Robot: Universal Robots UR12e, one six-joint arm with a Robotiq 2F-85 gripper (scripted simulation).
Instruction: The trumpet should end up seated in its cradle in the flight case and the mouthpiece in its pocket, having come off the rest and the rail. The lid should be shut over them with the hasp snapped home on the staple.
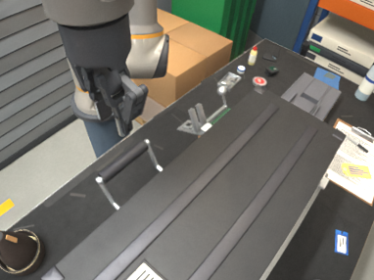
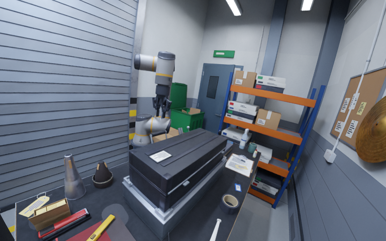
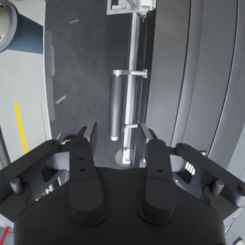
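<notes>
My gripper (image 1: 122, 128) (image 2: 162, 113) (image 3: 117, 131) hangs above the far side of the black flight case (image 1: 230, 205) (image 2: 178, 159). The case's lid is down. Its dark bar handle (image 1: 125, 162) (image 3: 115, 106) sticks out from the lid's edge on two silver arms, below the fingers. Further along that edge stand a forked rest (image 1: 197, 120) and a thin rail (image 1: 218, 116), each empty. I see no trumpet and no mouthpiece. The hasp and staple are not visible to me. My gripper is partly open and holds nothing.
A cardboard box (image 1: 188, 54) sits behind the bench near the arm's base. A small bottle (image 1: 252, 55), a red button (image 1: 259, 81) and a grey tray (image 1: 310, 95) lie beyond the case. A clipboard (image 1: 353, 161) lies at its right. A dark mute (image 1: 17, 250) stands at the near left corner.
</notes>
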